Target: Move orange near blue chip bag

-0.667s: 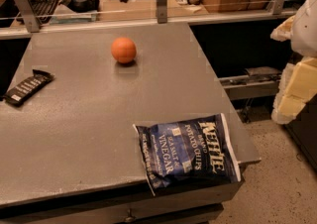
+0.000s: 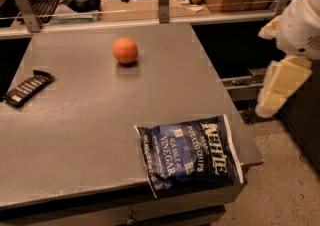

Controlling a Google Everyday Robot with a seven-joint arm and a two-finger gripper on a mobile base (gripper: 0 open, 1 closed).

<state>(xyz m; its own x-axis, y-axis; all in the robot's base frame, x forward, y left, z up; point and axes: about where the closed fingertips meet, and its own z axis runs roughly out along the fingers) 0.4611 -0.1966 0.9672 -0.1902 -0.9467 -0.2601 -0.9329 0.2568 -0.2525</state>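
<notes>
The gripper [image 2: 277, 90] hangs above and right of the blue chip bag [image 2: 192, 155], off the table [image 2: 75, 120]; it is open. The orange [image 2: 125, 50] sits well behind the bag, to its left. A glancing touch could probably set it rolling, since it is round, smooth and evenly orange.

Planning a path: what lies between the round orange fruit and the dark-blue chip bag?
Camera view: only bare grey tabletop; gripper hangs beyond its right edge.
</notes>
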